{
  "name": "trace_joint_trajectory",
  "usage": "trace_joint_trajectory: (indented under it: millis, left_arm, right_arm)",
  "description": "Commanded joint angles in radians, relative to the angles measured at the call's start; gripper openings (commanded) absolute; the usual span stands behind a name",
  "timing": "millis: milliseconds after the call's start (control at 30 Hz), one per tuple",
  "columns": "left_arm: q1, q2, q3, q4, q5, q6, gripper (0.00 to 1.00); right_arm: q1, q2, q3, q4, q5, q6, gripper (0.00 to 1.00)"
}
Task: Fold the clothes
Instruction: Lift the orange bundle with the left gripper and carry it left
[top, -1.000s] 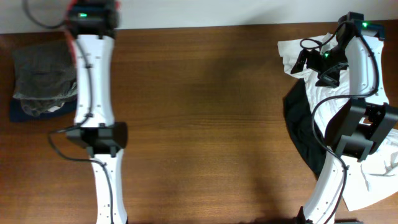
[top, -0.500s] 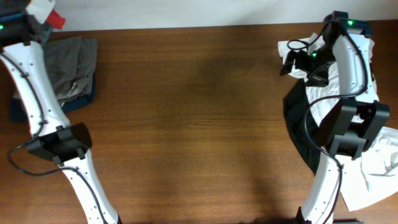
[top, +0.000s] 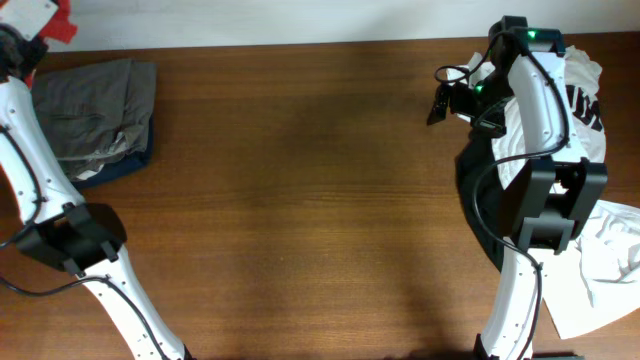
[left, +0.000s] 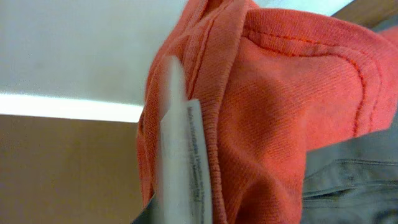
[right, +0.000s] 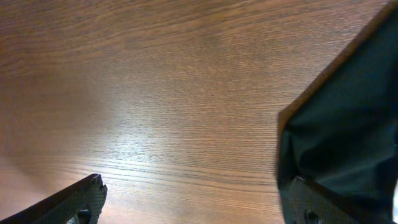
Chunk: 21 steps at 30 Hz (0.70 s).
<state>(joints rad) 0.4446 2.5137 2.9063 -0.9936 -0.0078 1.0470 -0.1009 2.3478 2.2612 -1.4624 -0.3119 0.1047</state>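
Observation:
A red-orange T-shirt (left: 273, 112) fills the left wrist view, its white label (left: 186, 162) close to the lens, and it hides the jaws. From overhead a red fold (top: 62, 26) shows at my left gripper (top: 25, 35), which is shut on it at the table's far left corner. My right gripper (top: 445, 102) hangs open over bare wood, just left of the white T-shirt with black letters (top: 582, 100). Its fingers (right: 84, 198) have nothing between them. The black garment (right: 348, 130) lies beside the right finger.
A folded grey garment (top: 92, 105) rests on a dark blue one (top: 115, 170) at the far left. The black garment (top: 482, 205) and more white cloth (top: 605, 265) lie heaped along the right edge, round the right arm's base. The wooden table (top: 300, 200) spans the middle.
My left arm swung left to the far corner with the red fabric, uncovering the grey garment. My right gripper slid left, off the white T-shirt and out over bare wood.

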Motion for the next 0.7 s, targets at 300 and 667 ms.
trace_joint_trajectory:
  millis: [300, 667]
  left_arm:
    - [0.018, -0.004, -0.17, 0.121, -0.114, -0.269, 0.0]
    - [-0.048, -0.004, -0.396, 0.082, -0.157, -0.269, 0.01]
  right_arm:
    - [0.01, -0.053, 0.021, 0.011, 0.009, 0.0, 0.99]
    - [0.01, -0.053, 0.021, 0.0, 0.009, 0.0, 0.99]
